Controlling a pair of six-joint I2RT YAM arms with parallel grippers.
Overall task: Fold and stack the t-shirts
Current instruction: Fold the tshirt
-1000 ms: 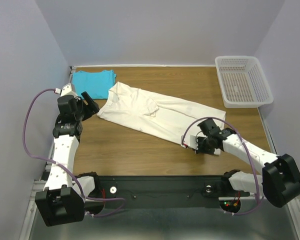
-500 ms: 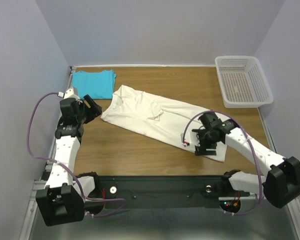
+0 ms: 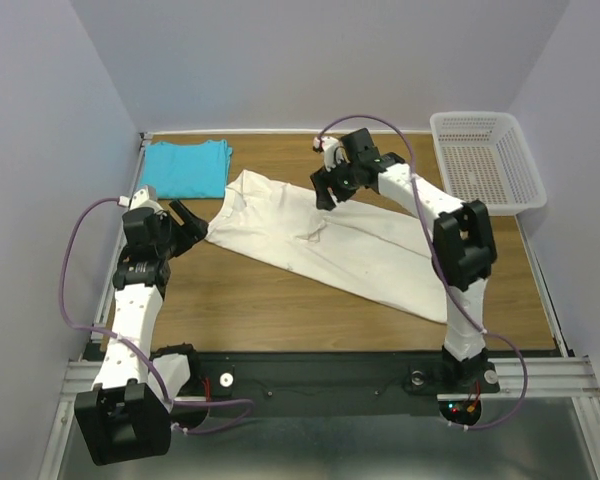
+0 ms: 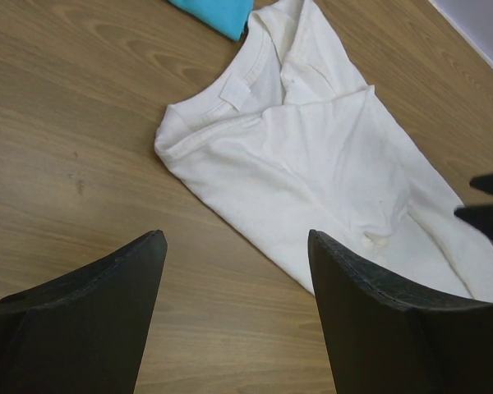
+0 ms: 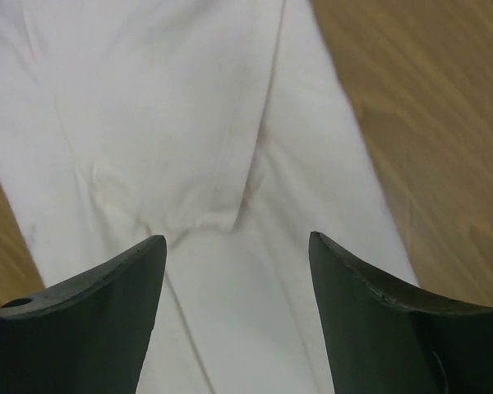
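- Top external view: a wood-grain table stands between pale lilac-grey walls. A dark rail runs along its near edge, where the arm bases sit.
- A white perforated basket sits at the far right corner, well off to the right of the right tool.
- The cream t-shirt lies flat as a long strip, slanting from far left to near right.
- The left tool has its fingers spread wide with nothing between them and hangs over bare wood. The cream shirt's collar end lies just ahead of it, as the left wrist view shows.
- The folded turquoise t-shirt lies in the far left corner, beyond the left tool and just beside the cream collar.
- The right tool is also spread and empty, above the cream shirt's far edge. In the right wrist view, cream cloth with a creased fold fills the space below and between its fingers. They do not touch the cloth.
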